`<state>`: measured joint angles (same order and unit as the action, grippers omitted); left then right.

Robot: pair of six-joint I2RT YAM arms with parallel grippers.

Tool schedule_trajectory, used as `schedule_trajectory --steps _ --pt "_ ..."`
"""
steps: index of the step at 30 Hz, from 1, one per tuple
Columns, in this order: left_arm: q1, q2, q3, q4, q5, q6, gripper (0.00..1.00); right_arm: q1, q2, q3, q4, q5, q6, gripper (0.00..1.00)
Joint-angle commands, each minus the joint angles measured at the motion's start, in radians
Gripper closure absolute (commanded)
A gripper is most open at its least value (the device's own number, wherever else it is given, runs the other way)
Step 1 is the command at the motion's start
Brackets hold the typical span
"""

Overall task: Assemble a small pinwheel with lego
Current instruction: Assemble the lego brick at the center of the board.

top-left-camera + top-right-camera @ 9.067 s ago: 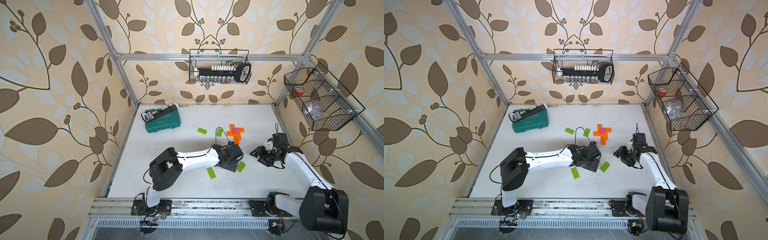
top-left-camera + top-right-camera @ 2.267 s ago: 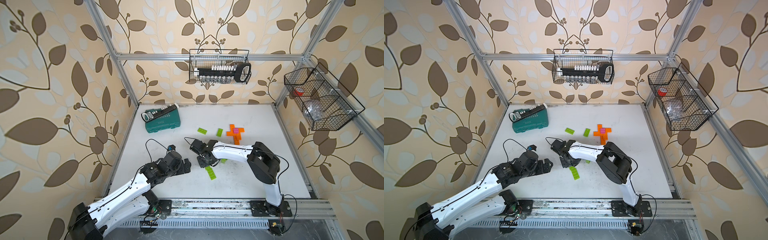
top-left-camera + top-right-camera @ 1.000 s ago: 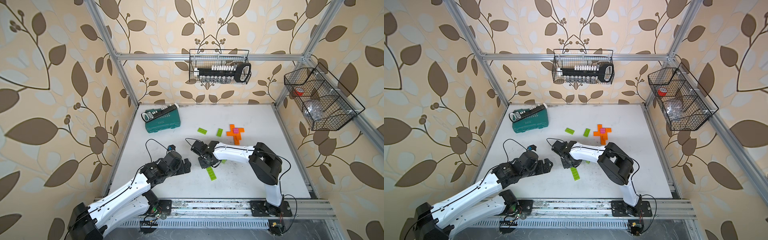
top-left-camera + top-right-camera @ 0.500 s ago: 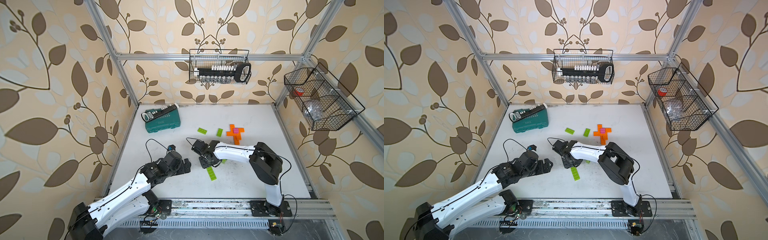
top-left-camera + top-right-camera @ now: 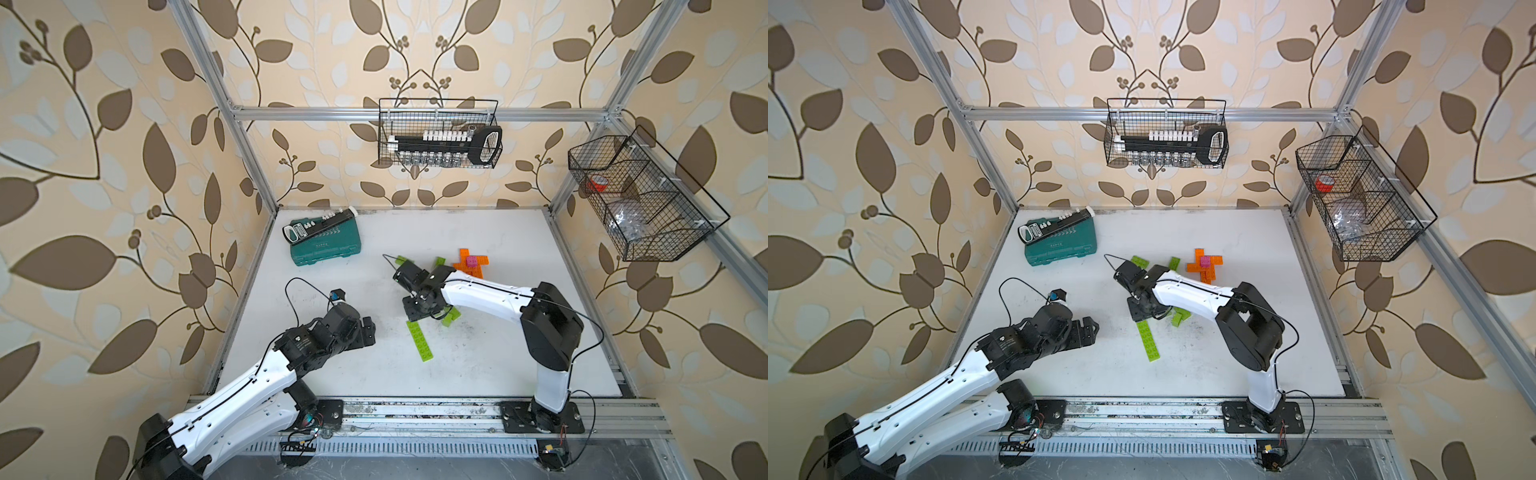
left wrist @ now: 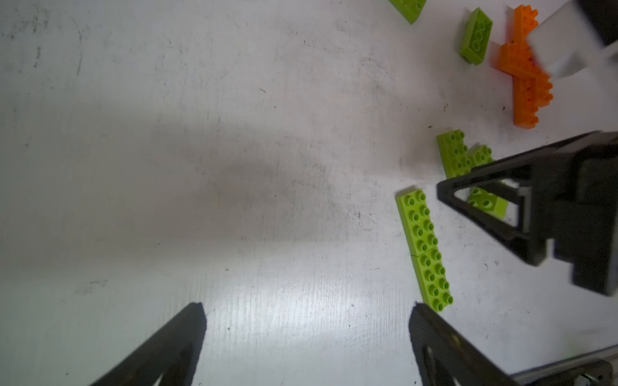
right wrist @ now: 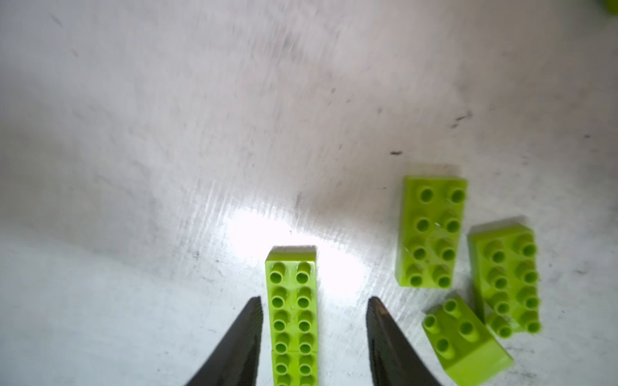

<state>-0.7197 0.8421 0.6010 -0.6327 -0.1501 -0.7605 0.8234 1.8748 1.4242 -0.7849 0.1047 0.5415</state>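
An orange lego cross [image 5: 464, 266] with a pink brick [image 5: 471, 261] on top lies at the back right of the table, also seen in a top view [image 5: 1196, 266]. A long lime green strip [image 5: 422, 341] of two bricks end to end lies mid-table. My right gripper [image 7: 314, 300] hangs over its far end, open. One finger is close beside the strip [image 7: 292, 317] and the other stands apart from it. Loose green bricks [image 7: 431, 230] lie beside it. My left gripper [image 6: 307, 306] is open over bare table, left of the strip [image 6: 424, 247].
A teal tool case [image 5: 326, 245] sits at the back left. Wire baskets hang on the back wall [image 5: 438, 137] and the right wall [image 5: 640, 199]. Two more green bricks [image 5: 1174, 262] lie near the right arm's wrist. Metal frame posts and a front rail bound the table.
Over the last second the right jaws have widened slightly over the strip's end. The left arm has shifted slightly. Nine seconds ago the left arm reached mid-table and the right sat at the right side.
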Motion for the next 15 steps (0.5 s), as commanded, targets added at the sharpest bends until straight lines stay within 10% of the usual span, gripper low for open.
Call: schedule_trajectory --steps 1,15 --pt "-0.001 0.127 0.082 0.09 0.025 0.082 0.07 -0.053 -0.04 -0.012 -0.05 -0.039 -0.063 0.6" --pt "0.082 0.583 0.225 0.532 0.382 0.076 0.14 -0.135 0.104 0.092 -0.174 -0.07 -0.156 0.72"
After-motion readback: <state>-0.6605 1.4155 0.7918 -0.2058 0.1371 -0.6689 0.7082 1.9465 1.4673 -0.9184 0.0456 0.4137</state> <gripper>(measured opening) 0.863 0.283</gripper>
